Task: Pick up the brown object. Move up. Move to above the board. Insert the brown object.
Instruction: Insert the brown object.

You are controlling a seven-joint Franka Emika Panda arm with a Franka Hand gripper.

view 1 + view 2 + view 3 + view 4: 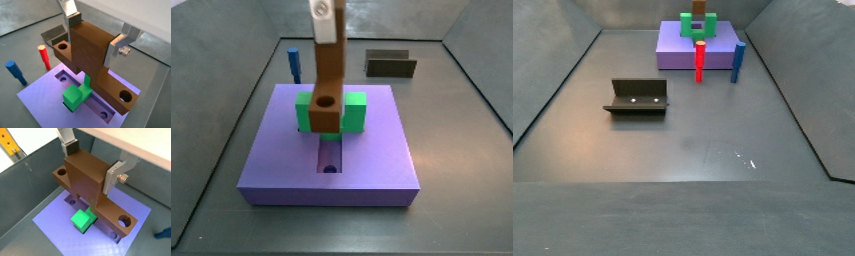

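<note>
My gripper [95, 36] is shut on the brown object [87, 50], with a silver finger on each side of its upright bar; this shows in both wrist views [92, 164]. The brown object [83, 175] hangs upright, and its lower crosspiece with round holes is just over the lavender board [40, 102]. In a side view the bar [330, 80] stands over the board's slot [330, 160], its lower end in front of the green block [352, 110]. I cannot tell whether it touches the board [372, 165]. The gripper [326, 20] is above.
A red peg [44, 56] and a blue peg [16, 72] stand beside the board. The dark fixture [637, 97] stands on the grey floor, away from the board [676, 50]. Grey walls enclose the bin.
</note>
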